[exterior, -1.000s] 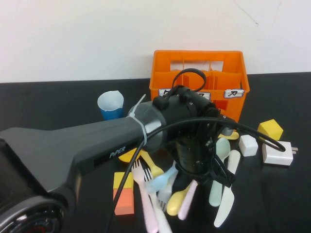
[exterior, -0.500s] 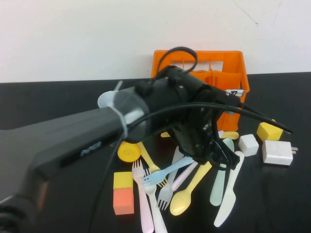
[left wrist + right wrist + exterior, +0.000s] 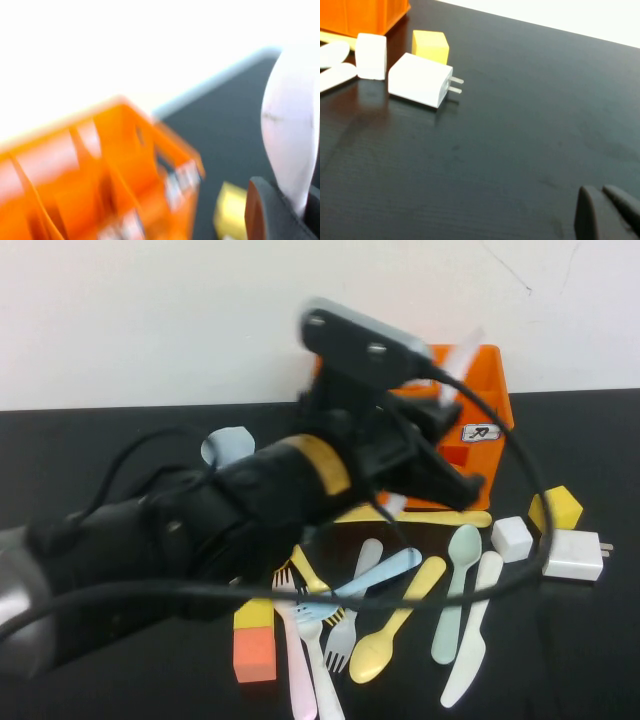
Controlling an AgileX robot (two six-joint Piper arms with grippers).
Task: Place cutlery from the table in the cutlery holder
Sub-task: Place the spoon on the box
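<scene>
My left gripper [image 3: 442,390] hangs over the orange cutlery holder [image 3: 490,390], shut on a pale whitish-pink piece of cutlery [image 3: 458,344] that points upward. The left wrist view shows this piece [image 3: 290,130] clamped between the fingers [image 3: 265,210], with the holder [image 3: 115,165] and its dividers below. More cutlery lies on the black table [image 3: 100,440]: a yellow spoon [image 3: 400,620], a mint spoon [image 3: 455,590], a white knife [image 3: 470,640], a blue fork [image 3: 370,575] and a pink fork [image 3: 295,660]. My right gripper [image 3: 610,210] is shut and empty, low over the bare table [image 3: 520,100].
A blue cup [image 3: 228,448] stands left of the holder. A yellow cube [image 3: 556,507], a white cube [image 3: 511,538] and a white charger [image 3: 572,555] lie right of the cutlery. A yellow and orange block [image 3: 253,640] lies at the front left.
My left arm has risen from the cutlery pile and swung back toward the holder, carrying the pale piece. The cutlery left on the table is now uncovered.
</scene>
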